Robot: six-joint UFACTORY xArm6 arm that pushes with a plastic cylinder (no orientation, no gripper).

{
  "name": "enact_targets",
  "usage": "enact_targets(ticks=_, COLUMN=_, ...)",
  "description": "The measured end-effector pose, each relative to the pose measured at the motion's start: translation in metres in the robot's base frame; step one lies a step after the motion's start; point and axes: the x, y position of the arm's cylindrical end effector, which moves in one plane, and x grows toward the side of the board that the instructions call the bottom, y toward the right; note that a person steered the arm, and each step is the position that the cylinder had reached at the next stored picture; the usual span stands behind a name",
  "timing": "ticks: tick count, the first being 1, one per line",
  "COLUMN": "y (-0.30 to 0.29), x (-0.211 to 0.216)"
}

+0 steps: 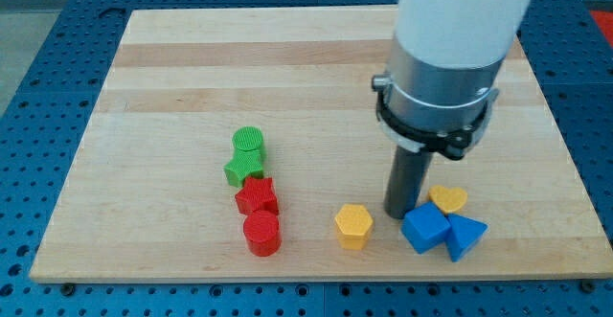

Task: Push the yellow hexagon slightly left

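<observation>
Yellow hexagon [353, 225] sits low on the table [172, 78], right of centre in the frame, with bare wood on its left side and nothing touching it. Your rod's tip [400, 214] stands just beside the hexagon on its right, seemingly with a narrow gap between them, so it is placed on the correct side for a leftward push. No jaws exist on this rig; the arm ends in a plain rod, so nothing opens, closes or grips.

Risks, as you may judge them from this layout: the task asks for a slight shift only, and a long stroke would carry the hexagon toward the red cylinder [261, 233] at lower centre. The tip also appears to stand a little above the hexagon's middle line in the frame; an off-centre contact could turn the block or slide it downward toward the table's lower edge, which is near.

Surroundings: immediately right of the tip lie a blue cube [425, 228], a blue triangular block [465, 236] touching it, and a yellow heart-shaped block [448, 199] just above them. Any backing-off to the right would disturb this cluster. Further left, well apart from the hexagon, a column runs upward from the red cylinder: a red star [257, 195], a green star [243, 169] and a green cylinder [248, 143], each touching its neighbour.
</observation>
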Motion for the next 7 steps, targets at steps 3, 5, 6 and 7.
enact_targets(ticks=3, y=-0.036, x=0.006)
enact_targets(ticks=5, y=-0.044, x=0.006)
enact_targets(ticks=6, y=-0.041, x=0.006)
enact_targets(ticks=7, y=-0.04, x=0.009)
